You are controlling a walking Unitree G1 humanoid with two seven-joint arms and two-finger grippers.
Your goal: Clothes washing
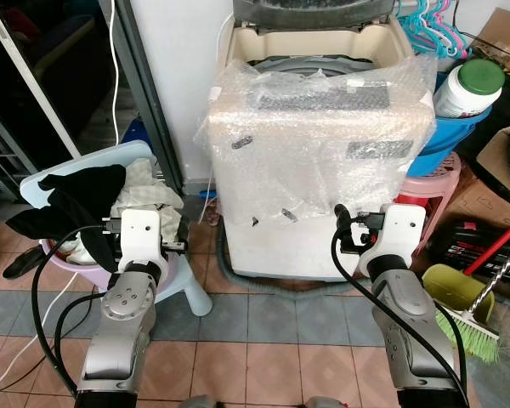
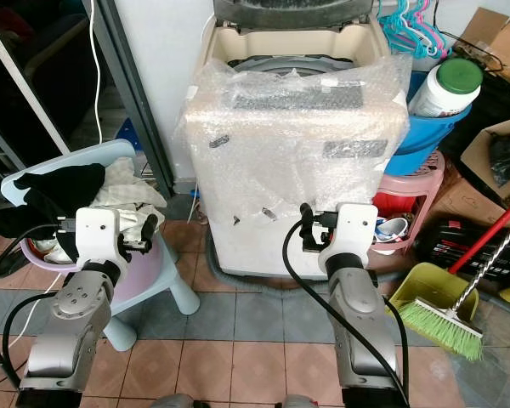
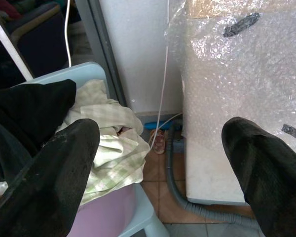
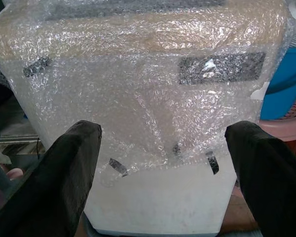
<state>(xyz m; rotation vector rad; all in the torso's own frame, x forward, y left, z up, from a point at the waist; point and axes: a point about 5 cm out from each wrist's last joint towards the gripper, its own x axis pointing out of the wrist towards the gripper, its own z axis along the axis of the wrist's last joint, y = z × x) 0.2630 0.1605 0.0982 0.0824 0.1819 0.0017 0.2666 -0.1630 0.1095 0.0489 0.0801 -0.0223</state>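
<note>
Left wrist view: spread left tool (image 3: 160, 173) hangs beside the clothes (image 3: 106, 143); right tool (image 4: 167, 177) spread before the washer (image 4: 153, 98).

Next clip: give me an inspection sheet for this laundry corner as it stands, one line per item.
Surface: tiled floor.
Job's things: washing machine wrapped in bubble wrap, lid up; black garment and pale checked cloth heaped on a stool.
Clutter: broom, dustpan, blue basin holding a green-capped jar, hangers.
Grippers: left gripper open, facing the clothes; right gripper open, facing the machine.
Cables: grey drain hose, white cord.
Surroundings: dark doorway.
</note>
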